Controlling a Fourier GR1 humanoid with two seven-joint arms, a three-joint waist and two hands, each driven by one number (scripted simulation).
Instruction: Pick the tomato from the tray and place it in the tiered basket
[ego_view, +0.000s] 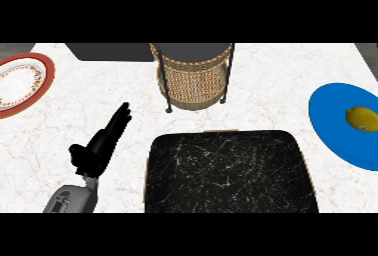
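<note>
The black marbled tray (229, 172) lies at the lower middle of the counter, and nothing shows on its surface. Just beyond it stands the tiered basket (193, 82), wicker-sided with a dark wire frame; its top tier looks dark, and I cannot see inside. No tomato shows anywhere in the head view. My left hand (100, 145) hovers left of the tray, open, fingers straight and pointing up toward the basket, holding nothing. The right hand is out of view.
A blue plate (336, 125) at the right edge carries a yellow lemon (362, 119). A white plate with a red patterned rim (22, 82) sits at the far left. A dark grey block (111, 51) lies behind, left of the basket.
</note>
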